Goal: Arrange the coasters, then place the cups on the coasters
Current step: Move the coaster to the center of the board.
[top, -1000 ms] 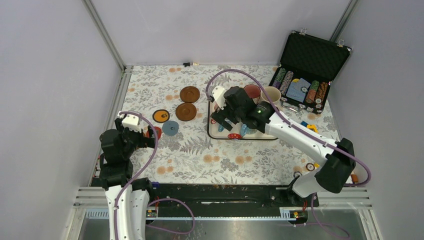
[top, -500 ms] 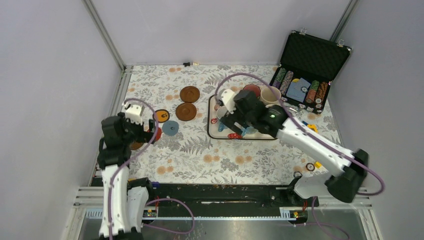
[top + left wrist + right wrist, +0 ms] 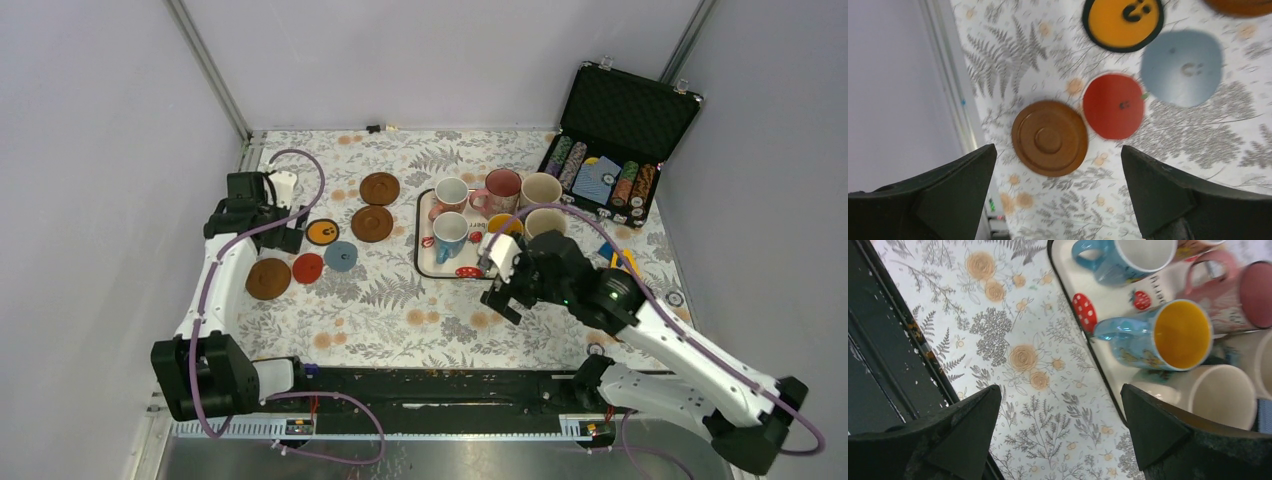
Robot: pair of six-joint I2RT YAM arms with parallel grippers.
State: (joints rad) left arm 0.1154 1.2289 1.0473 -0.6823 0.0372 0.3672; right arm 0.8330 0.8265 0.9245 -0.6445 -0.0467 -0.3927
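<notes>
Six coasters lie left of centre: two brown ones (image 3: 379, 188) (image 3: 372, 223), a black one with an orange centre (image 3: 322, 232), a grey-blue one (image 3: 341, 256), a red one (image 3: 308, 267) and a third brown one (image 3: 268, 279). My left gripper (image 3: 268, 235) hangs open above them; below it are the brown coaster (image 3: 1049, 138) and the red coaster (image 3: 1113, 106). Six cups stand on or beside the tray (image 3: 424, 268), among them the blue cup with a yellow inside (image 3: 1173, 335). My right gripper (image 3: 508, 298) is open and empty over bare table, just off the tray's near edge.
An open black case of poker chips (image 3: 620, 150) stands at the back right. Small loose pieces lie near the right edge (image 3: 622, 333). The metal frame rail (image 3: 943, 75) runs along the left side, and the black front rail (image 3: 878, 365) borders the near edge.
My left arm has swung away from the near left toward the far left, uncovering the brown and red coasters. My right arm has pulled back off the tray toward the near side, uncovering the cups.
</notes>
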